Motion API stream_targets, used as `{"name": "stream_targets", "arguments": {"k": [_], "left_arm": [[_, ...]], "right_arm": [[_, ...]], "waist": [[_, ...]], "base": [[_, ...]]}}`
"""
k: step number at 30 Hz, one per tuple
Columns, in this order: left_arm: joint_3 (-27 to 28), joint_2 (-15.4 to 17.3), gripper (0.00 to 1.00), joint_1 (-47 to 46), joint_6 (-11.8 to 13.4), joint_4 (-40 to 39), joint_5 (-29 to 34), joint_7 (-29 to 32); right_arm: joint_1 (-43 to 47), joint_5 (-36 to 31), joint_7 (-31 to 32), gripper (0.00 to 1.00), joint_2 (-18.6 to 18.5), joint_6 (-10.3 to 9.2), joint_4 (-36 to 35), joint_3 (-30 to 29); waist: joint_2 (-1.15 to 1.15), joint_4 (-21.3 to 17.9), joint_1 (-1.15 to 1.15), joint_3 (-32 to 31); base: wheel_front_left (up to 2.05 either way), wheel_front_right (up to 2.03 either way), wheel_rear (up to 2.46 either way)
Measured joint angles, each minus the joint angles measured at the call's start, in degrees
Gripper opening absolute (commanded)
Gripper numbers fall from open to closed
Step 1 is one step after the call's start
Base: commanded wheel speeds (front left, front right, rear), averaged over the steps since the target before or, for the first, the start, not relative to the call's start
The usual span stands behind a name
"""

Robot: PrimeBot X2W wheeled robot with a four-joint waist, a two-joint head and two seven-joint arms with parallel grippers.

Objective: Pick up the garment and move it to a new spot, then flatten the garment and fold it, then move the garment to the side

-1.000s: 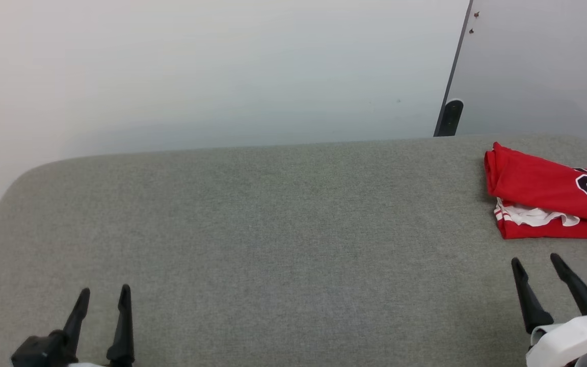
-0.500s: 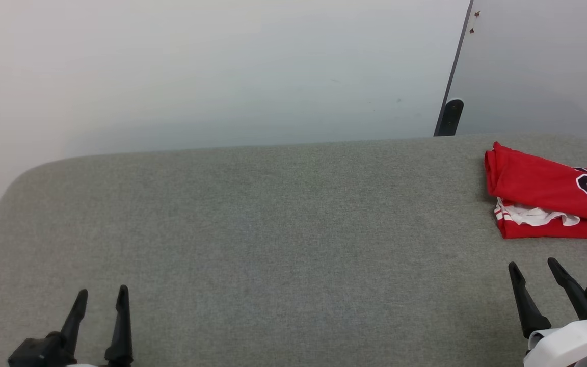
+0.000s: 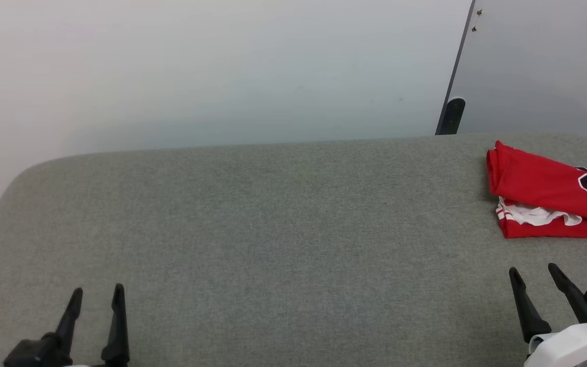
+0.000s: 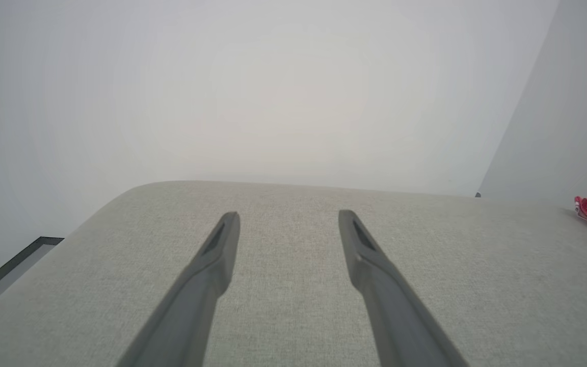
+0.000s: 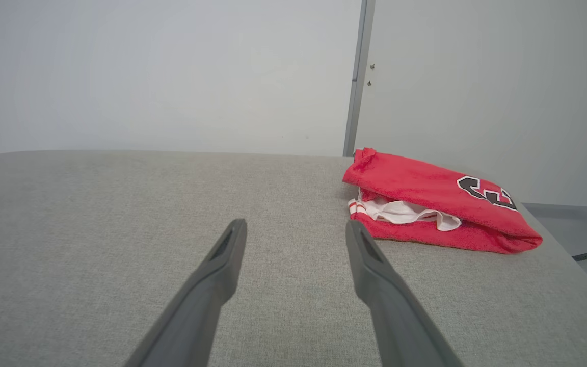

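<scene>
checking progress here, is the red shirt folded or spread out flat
Folded. The garment lies as a compact bundle on the grey surface: red layers doubled over, with white fabric tucked between them.

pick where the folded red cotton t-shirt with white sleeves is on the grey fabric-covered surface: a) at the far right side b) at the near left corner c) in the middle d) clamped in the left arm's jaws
a: the folded red cotton t-shirt with white sleeves lies at the far right side of the grey fabric-covered surface, and nothing grips it.
</scene>
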Motion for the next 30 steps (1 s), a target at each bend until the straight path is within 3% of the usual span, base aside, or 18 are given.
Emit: {"name": "stream_targets", "arguments": {"k": [1,2,6,11,30], "left_arm": [[0.09,0.0,1.0,0.1,0.36,-0.16,0.41,0.0],[0.15,-0.1,0.0,0.21,0.4,-0.22,0.44,0.0],[-0.33,-1.72,0.0,1.19,0.38,2.37,-0.08,0.47],[-0.02,-2.48,0.0,0.7,0.32,3.09,-6.97,2.65],[0.25,-4.35,0.0,-1.96,-0.21,3.7,-23.66,7.1]], "right_arm": [[0.0,0.0,0.0,1.0,0.01,0.01,0.02,-0.01],[0.02,0.01,0.0,0.0,0.03,0.01,0.14,0.0],[1.35,0.55,0.23,0.0,1.26,0.01,2.7,0.38],[1.26,7.46,1.0,0.0,2.05,0.01,3.47,-0.19],[-0.25,24.85,2.37,0.0,4.22,0.01,4.56,-1.54]], "waist": [[0.0,0.0,0.0,0.02],[0.0,0.01,0.0,0.03],[0.0,0.04,0.0,0.06],[0.0,0.25,0.0,0.22],[0.0,0.8,0.0,0.66]], "base": [[0.0,0.0,0.0],[0.0,0.0,0.0],[0.0,0.0,0.0],[0.0,0.0,0.0],[0.0,0.0,0.0]]}}
